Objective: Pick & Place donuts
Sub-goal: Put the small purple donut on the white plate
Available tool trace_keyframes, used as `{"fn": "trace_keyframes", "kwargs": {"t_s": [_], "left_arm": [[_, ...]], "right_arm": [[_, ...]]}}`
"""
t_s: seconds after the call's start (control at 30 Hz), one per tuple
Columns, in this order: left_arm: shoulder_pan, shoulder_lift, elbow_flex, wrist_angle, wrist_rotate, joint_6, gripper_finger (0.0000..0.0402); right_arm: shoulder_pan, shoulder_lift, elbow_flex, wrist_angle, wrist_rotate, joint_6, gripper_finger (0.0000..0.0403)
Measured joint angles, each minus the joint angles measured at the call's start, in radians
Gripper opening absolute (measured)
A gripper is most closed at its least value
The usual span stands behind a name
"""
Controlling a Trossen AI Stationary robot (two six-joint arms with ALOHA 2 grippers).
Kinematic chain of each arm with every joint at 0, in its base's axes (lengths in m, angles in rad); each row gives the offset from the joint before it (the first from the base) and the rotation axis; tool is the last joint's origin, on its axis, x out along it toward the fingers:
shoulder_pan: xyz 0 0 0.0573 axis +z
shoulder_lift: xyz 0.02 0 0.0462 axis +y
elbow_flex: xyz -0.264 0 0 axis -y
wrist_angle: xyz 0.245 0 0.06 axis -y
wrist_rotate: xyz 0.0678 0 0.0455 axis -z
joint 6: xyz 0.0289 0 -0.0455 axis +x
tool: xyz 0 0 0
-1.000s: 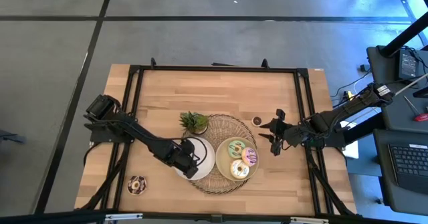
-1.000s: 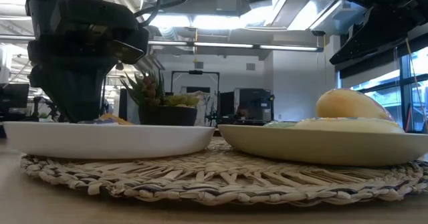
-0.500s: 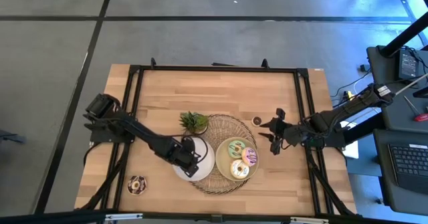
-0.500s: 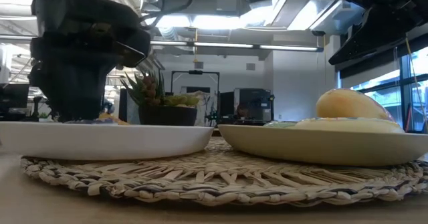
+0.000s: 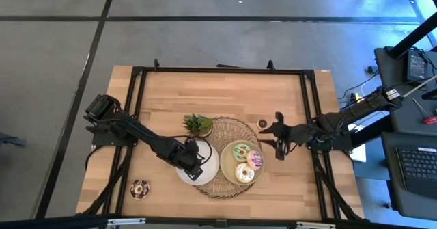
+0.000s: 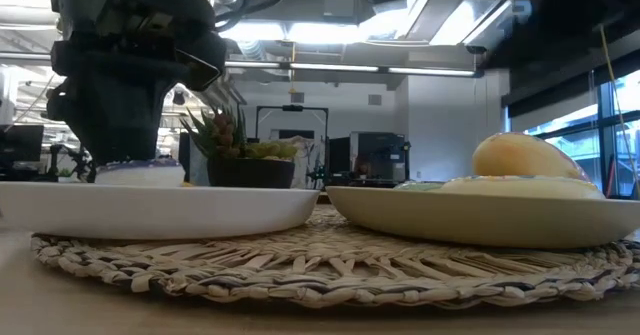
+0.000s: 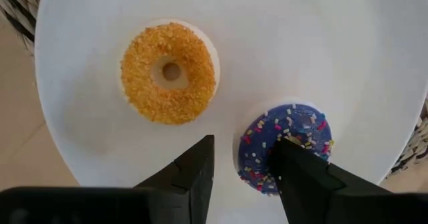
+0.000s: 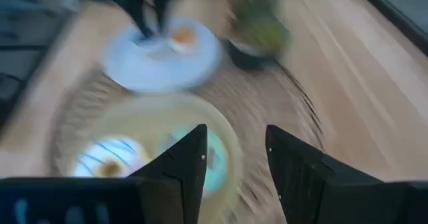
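Observation:
My left gripper hangs open over the white plate. On that plate lie an orange mini donut and a purple mini donut; one finger stands in front of the purple one's edge. My right gripper is open, in the air beside the pale-green plate, which carries a green donut, a pink donut and a white-yellow donut. A brown mini donut and a chocolate donut lie on the table.
Both plates sit on a round woven mat. A small green plant stands at the mat's far-left rim. A black frame borders the wooden table. Bare wood lies toward the far edge.
My left gripper has risen off the white plate and opened partway; the purple donut now shows under it in the low view. My right gripper has moved toward the table's left, closer to the pale-green plate.

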Motion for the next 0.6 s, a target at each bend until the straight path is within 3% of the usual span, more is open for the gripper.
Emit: {"fn": "trace_keyframes", "kwargs": {"t_s": [0.23, 0.33, 0.47, 0.6], "left_arm": [[0.000, 0.000, 0.000, 0.001, -0.015, 0.000, 0.0143], [0.000, 0.000, 0.000, 0.003, -0.014, 0.000, 0.0144], [0.000, 0.000, 0.000, 0.004, -0.016, 0.000, 0.0145], [0.000, 0.000, 0.000, 0.006, -0.019, 0.014, 0.0144]], "right_arm": [[0.000, 0.150, 0.000, 0.303, -0.072, -0.168, 0.0154], [0.000, 0.259, 0.000, 0.459, -0.074, -0.202, 0.0154], [-0.001, 0.429, 0.019, 0.719, -0.168, -0.259, 0.0154], [-0.001, 0.594, 0.121, 0.733, -0.200, -0.270, 0.0154]]}}
